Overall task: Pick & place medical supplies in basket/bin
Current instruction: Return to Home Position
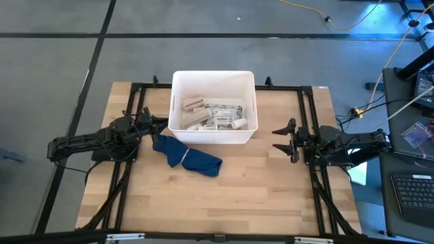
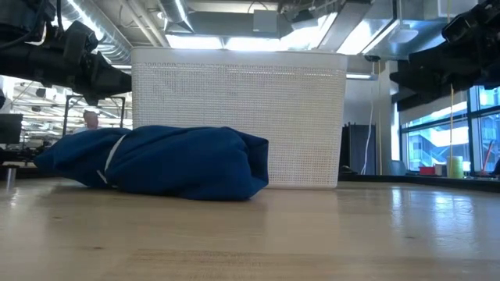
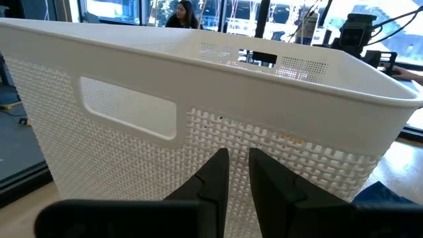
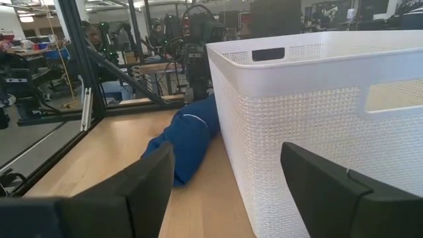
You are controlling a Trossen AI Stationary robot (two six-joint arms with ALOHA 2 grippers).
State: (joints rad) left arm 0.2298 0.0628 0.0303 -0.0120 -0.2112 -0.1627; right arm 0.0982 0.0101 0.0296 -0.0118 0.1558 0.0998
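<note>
Looking at your left hand (image 1: pixel 157 122), it's nearly closed, holding nothing, just beside the bin (image 1: pixel 178 126). Your right hand (image 1: pixel 281 140) is spread wide, empty, near the bin's other side. Supplies (image 1: pixel 215 115) are inside the bin on the table (image 1: pixel 258 183).

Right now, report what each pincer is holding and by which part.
Nothing is held. The left pincer is nearly shut on air beside the basket; the right pincer is open and empty.

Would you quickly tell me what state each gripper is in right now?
Left gripper: nearly shut, holding nothing, beside the basket.
Right gripper: open, holding nothing, out to the basket's other side.
</note>
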